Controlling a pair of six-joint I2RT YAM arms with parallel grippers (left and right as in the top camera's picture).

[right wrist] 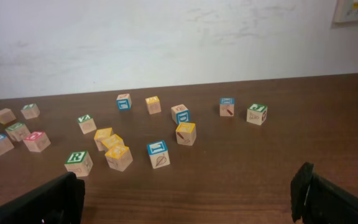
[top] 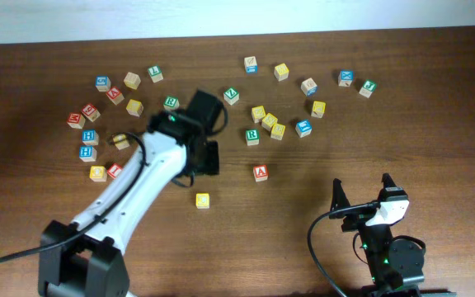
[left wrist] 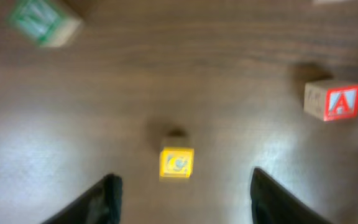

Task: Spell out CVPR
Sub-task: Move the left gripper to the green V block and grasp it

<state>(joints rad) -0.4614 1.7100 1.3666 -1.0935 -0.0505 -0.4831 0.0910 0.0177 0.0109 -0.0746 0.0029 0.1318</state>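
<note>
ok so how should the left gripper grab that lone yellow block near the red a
Take the yellow block by its two opposite side faces, coming straight down from above. It sits flat on the table with free space all round and the red A block well apart. The left gripper is open, its fingers lined up to either side of the block.

My table (top: 435, 124) is dark brown wood, its grain plain to see, with a soft sheen. The blocks (right wrist: 119, 157) are pale bare wood with painted faces: yellow on the C block (left wrist: 177, 163), red on the A block (left wrist: 332, 101). My left arm (top: 136, 183) wears smooth white plastic; the fingers (left wrist: 101, 200) of my left gripper (left wrist: 182, 193) are matt black.
</note>
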